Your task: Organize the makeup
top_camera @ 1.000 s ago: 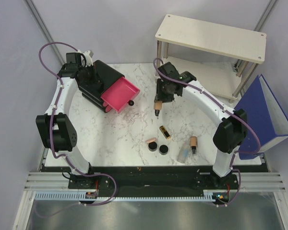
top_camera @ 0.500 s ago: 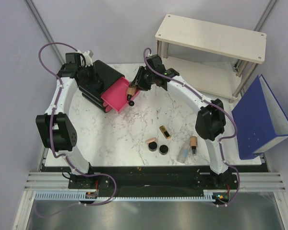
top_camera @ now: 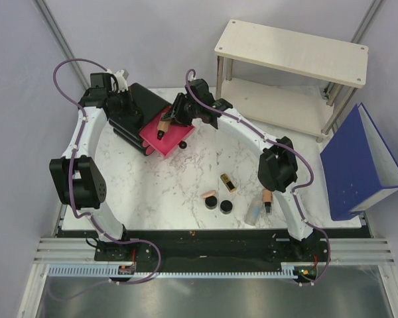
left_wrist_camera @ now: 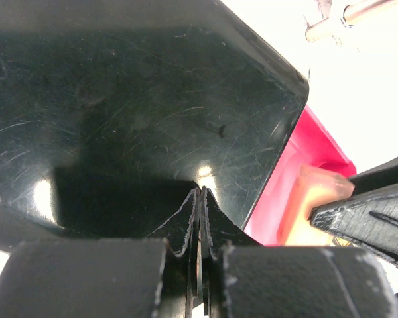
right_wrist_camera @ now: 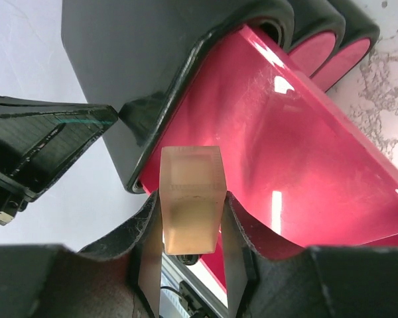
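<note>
The right gripper (right_wrist_camera: 189,222) is holding a peach tube (right_wrist_camera: 189,189) between its two fingers, which are closing halfway around it. It is hanging the tube right over the open pink drawer (right_wrist_camera: 272,152) of the black box (top_camera: 148,101), with the black cap pointing down. The left gripper (left_wrist_camera: 200,199) is squeezing all the way shut and pressing its tips on the shiny top of the box, and I am guessing it is keeping the box from sliding. So the job is looking like it is only just starting: this tube is not let go yet, and I am not seeing any makeup in the part of the drawer that shows. Lots of things are waiting on the table (top_camera: 186,169) near the front: the gold-and-black lipstick (top_camera: 227,183), the little round compacts (top_camera: 225,207), the other peach tube (top_camera: 267,197) and the clear bluish tube (top_camera: 253,213). The drawer is having low walls and a black knob (top_camera: 183,143) at its front, so the tube is needing to drop inside them. The left arm is sitting just beside, so that side is tight. The table between the drawer and the makeup is giving open room, and the wooden shelf (top_camera: 292,46) and blue folder (top_camera: 358,159) are standing well off to the right
</note>
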{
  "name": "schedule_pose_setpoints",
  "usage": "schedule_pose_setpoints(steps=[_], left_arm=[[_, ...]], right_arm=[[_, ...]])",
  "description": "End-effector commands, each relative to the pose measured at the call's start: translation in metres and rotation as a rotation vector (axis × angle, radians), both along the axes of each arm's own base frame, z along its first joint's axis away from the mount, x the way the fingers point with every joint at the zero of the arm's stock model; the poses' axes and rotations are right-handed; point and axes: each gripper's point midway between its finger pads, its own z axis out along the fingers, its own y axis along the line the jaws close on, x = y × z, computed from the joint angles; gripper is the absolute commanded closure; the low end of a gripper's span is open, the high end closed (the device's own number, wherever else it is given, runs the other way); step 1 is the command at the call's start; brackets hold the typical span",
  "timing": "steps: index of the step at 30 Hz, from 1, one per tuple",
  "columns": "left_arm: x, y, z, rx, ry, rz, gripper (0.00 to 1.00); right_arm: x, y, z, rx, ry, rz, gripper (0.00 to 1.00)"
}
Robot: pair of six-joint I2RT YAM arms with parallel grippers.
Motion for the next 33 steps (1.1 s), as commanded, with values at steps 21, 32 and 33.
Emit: schedule_pose_setpoints(steps=[21,32,33], left_arm=[[-0.044,0.013,-0.075,0.076,0.297,0.002,0.97],[-0.045,0.014,-0.078,0.076,0.306,0.007,0.93],[-0.045,0.014,-0.078,0.077,0.306,0.006,0.92]], right_arm=[[-0.022,-0.017,-0.015,-0.081,0.031,-0.024,0.87],[-0.025,-0.020,-0.013,-0.093,0.034,-0.025,0.55],[-0.024,-0.021,-0.014,-0.097,0.032,-0.031,0.53]])
